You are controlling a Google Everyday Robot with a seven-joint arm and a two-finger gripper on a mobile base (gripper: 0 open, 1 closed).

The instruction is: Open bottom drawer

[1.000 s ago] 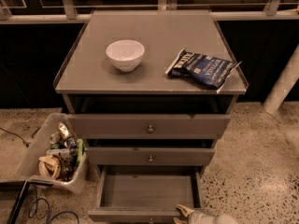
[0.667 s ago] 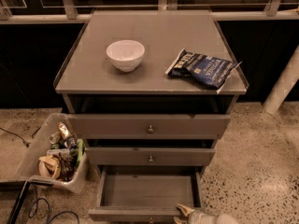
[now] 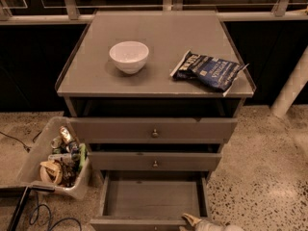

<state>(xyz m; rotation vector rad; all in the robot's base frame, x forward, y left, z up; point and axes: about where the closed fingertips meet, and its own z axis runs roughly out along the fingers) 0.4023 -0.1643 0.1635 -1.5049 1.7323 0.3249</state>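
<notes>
Bottom drawer [image 3: 151,198] sitting pulled out at lower centre of frame, front edge running left-right. Pincer [image 3: 196,221] hanging at that edge, lower right, with drawer interior lying up-left of it. Spread partway, still opening.

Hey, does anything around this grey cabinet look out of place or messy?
Nothing is spilled or broken. The chip bag lies crooked, one corner poking past the right edge of the cabinet top. The bottom drawer stands pulled out, with the gripper at its front.
</notes>
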